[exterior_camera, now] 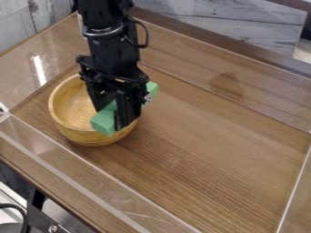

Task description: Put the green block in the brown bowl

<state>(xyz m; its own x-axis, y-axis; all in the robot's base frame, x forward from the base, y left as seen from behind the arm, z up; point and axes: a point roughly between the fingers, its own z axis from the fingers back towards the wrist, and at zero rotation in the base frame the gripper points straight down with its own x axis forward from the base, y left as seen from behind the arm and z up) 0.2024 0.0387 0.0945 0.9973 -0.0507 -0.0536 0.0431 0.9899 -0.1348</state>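
Camera view, the only one. Gripper points straight down over the right half of the bowl. Its black fingers are clamped on the block, which hangs tilted: lower end down inside the bowl near the front wall, upper end poking out past the fingers toward the right, above the rim. Whether the low end touches the bowl floor cannot be told; the fingers hide it.

Bowl sits on the wooden table, near the left side, with a clear plastic barrier around the table edge.

Judged state: the block is over the bowl, carried, not yet let go. Release looks like the next move.

Risks from here:
- Block is long and slanted. If freed while its upper end leans over the right rim, it may tip outward and fall onto the table.
- Fingers sit close to the right wall. Pressing lower could wedge the block against the wall or shove the bowl sideways.
- Opening jaws could catch the rim on that side.
- A drop from any height might bounce the bar off the curved inside.
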